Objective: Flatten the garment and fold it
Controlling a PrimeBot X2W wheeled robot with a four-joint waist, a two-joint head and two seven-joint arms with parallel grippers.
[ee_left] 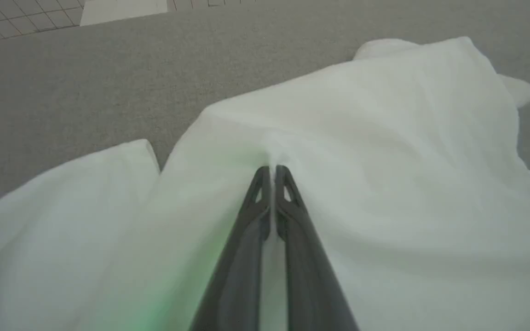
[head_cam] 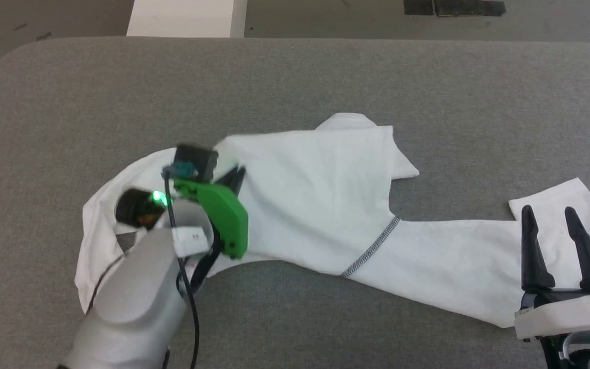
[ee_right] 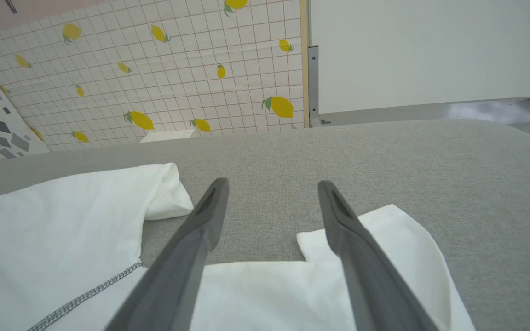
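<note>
The garment (head_cam: 315, 179) is a white long-sleeved shirt lying rumpled across the grey padded table (head_cam: 295, 77), with a grey stitched seam (head_cam: 372, 247) where one sleeve (head_cam: 469, 246) runs out to the right. My left gripper (head_cam: 236, 177) holds up the shirt's left part. In the left wrist view its fingers (ee_left: 273, 169) are pressed together, pinching a pucker of the white cloth (ee_left: 384, 138). My right gripper (head_cam: 548, 210) hovers open over the sleeve's cuff (head_cam: 561, 197). In the right wrist view its fingers (ee_right: 272, 184) stand wide apart above the cuff (ee_right: 384, 239), with nothing between them.
A rigid white box (head_cam: 187, 18) stands beyond the table's far edge at upper left, with a dark strip (head_cam: 454, 7) on the floor further right. A lemon-patterned tiled wall (ee_right: 154, 69) and a white panel (ee_right: 430, 50) lie past the table. The table's corner curves at far left.
</note>
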